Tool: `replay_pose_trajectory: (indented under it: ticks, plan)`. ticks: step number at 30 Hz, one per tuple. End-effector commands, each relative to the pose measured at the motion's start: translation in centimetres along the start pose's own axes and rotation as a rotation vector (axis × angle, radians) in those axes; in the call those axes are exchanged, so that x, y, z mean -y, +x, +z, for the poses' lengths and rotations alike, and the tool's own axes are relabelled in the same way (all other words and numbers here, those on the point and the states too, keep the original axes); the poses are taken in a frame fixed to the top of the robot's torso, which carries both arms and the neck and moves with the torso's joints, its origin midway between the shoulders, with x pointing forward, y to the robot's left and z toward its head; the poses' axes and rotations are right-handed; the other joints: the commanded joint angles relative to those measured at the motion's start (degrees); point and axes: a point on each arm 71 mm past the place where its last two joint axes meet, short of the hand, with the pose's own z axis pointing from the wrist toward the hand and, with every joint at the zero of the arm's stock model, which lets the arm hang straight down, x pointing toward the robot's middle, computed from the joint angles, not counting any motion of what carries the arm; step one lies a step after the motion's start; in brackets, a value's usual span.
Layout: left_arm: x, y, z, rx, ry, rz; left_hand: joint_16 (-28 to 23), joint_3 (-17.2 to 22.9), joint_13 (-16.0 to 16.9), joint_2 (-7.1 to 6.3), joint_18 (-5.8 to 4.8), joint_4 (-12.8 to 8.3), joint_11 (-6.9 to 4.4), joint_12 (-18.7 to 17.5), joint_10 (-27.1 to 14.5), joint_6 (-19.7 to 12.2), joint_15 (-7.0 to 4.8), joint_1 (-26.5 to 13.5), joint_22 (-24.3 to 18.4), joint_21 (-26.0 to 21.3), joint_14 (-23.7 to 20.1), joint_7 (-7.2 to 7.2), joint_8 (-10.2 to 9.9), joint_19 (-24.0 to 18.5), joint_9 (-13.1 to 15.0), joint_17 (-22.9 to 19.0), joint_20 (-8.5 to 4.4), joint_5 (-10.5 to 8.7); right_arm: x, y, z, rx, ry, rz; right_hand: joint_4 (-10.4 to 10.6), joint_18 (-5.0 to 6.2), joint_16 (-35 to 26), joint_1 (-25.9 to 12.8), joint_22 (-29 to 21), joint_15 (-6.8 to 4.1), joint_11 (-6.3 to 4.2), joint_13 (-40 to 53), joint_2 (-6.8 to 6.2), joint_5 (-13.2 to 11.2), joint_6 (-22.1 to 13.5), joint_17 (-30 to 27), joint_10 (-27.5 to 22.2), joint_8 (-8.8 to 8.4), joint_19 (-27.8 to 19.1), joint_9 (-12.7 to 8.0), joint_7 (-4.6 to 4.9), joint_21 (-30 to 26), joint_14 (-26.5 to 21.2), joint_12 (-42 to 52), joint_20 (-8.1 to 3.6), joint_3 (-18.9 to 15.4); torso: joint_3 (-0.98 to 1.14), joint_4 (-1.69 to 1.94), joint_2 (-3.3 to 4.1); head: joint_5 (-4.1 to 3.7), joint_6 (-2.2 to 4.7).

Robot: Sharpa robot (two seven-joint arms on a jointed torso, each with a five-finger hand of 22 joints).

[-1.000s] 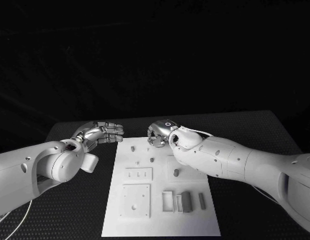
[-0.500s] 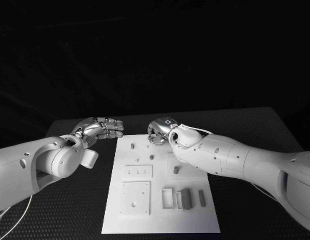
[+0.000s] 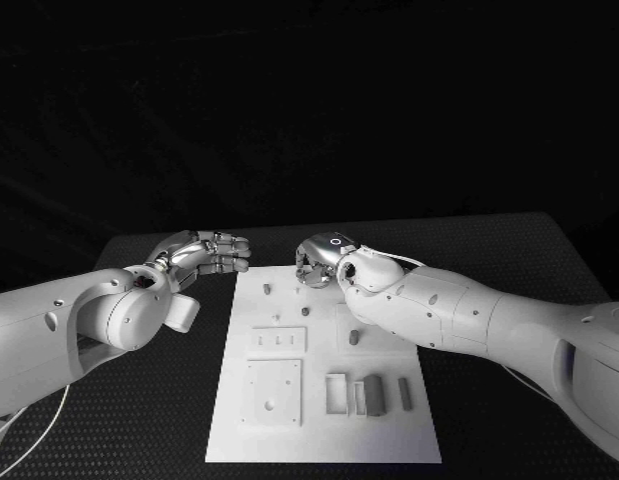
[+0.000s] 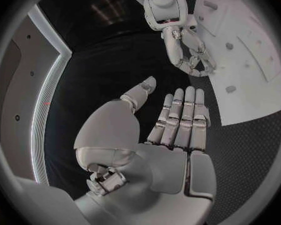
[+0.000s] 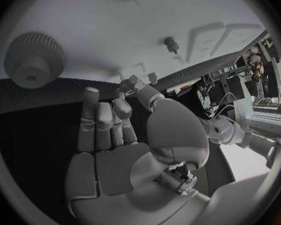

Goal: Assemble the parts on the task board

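Left hand (image 3: pixel 205 254) hovers over black table (image 3: pixel 151 400) beside the task board's (image 3: pixel 324 440) far-left corner, fingers extended side by side, holding nothing. Right hand (image 3: pixel 319 263) over the board's far end, fingers slightly curled, pinching a small part. Gear (image 5: pixel 32 61) lies nearby on the board.

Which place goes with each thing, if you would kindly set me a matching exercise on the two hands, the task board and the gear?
Things:
1. left hand
2. right hand
3. task board
4. gear

Places:
A. lying flat on the black table
B. resting on the white board
C. above the board's far end
D. above bare table, off the board's far left corner

Pairs: 1-D, 2-C, 3-A, 4-B.
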Motion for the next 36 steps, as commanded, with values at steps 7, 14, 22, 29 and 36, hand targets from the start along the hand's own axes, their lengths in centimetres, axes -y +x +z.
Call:
replay_pose_trajectory:
  ticks: [7,14,22,29,36]
  plan:
    - [0.32,0.28,0.13,-0.013,0.012,-0.006,-0.40,-0.32,-0.10,0.04,0.40,-0.08,0.11,-0.33,-0.17,0.00,0.02,-0.41,-0.08,-0.39,0.58,1.81,-0.19,0.59,-0.07,0.11,0.00,-0.39,-0.23,0.26,0.12,-0.002,0.004,-0.014,0.11,0.79,0.31,-0.52,1.10,-0.54,-0.08,-0.06,-0.03,-0.04,0.92,-0.10,0.23,-0.31,0.05,0.05,1.33,0.26,-0.03,0.14,-0.33,0.29,-0.09,2.67,0.08,0.03,-0.15]
    - [0.33,0.30,0.19,-0.014,0.012,-0.005,-0.43,-0.32,-0.11,0.04,0.39,-0.08,0.10,-0.35,-0.16,0.00,0.02,-0.39,-0.09,-0.41,0.59,1.79,-0.20,0.61,-0.08,0.12,-0.01,-0.39,-0.57,0.34,0.21,-0.003,0.004,-0.012,0.10,0.79,0.33,-0.53,1.10,-0.53,-0.07,-0.05,-0.02,-0.04,0.90,-0.14,0.25,-0.35,0.06,0.06,1.34,0.27,-0.03,0.15,-0.34,0.32,-0.08,2.61,0.13,0.11,-0.22]
    - [0.35,0.43,0.24,-0.018,0.012,-0.006,-0.46,-0.34,-0.12,0.04,0.37,-0.07,0.11,-0.38,-0.16,0.00,0.02,-0.40,-0.10,-0.45,0.60,1.79,-0.21,0.63,-0.10,0.14,-0.01,-0.39,-0.59,0.42,0.27,-0.005,0.016,-0.017,0.10,0.79,0.35,-0.55,1.10,-0.52,-0.06,-0.02,-0.02,-0.04,0.86,-0.17,0.29,-0.39,0.08,0.07,1.36,0.29,-0.02,0.18,-0.35,0.34,-0.16,2.64,0.13,0.14,-0.19]
    - [0.39,0.25,0.17,-0.013,0.011,-0.005,-0.49,-0.36,-0.12,0.04,0.35,-0.06,0.11,-0.39,-0.15,0.00,0.02,-0.42,-0.11,-0.47,0.60,1.78,-0.22,0.65,-0.11,0.15,-0.02,-0.40,-0.19,0.42,0.22,-0.001,0.035,-0.022,0.10,0.79,0.37,-0.58,1.09,-0.51,-0.05,-0.09,-0.03,-0.04,0.83,-0.21,0.26,-0.43,0.09,0.08,1.37,0.31,-0.01,0.14,-0.36,0.36,-0.10,2.56,0.15,0.16,-0.29]
    - [0.42,0.20,0.15,-0.012,0.012,-0.005,-0.52,-0.38,-0.13,0.03,0.34,-0.06,0.11,-0.42,-0.15,0.01,0.02,-0.44,-0.12,-0.50,0.61,1.78,-0.23,0.66,-0.12,0.16,-0.02,-0.40,0.05,0.38,0.14,0.004,0.043,-0.022,0.11,0.79,0.39,-0.60,1.09,-0.50,-0.04,-0.07,-0.02,-0.04,0.83,-0.24,0.29,-0.45,0.10,0.09,1.38,0.32,0.00,0.16,-0.37,0.38,-0.06,2.48,0.18,0.23,-0.27]
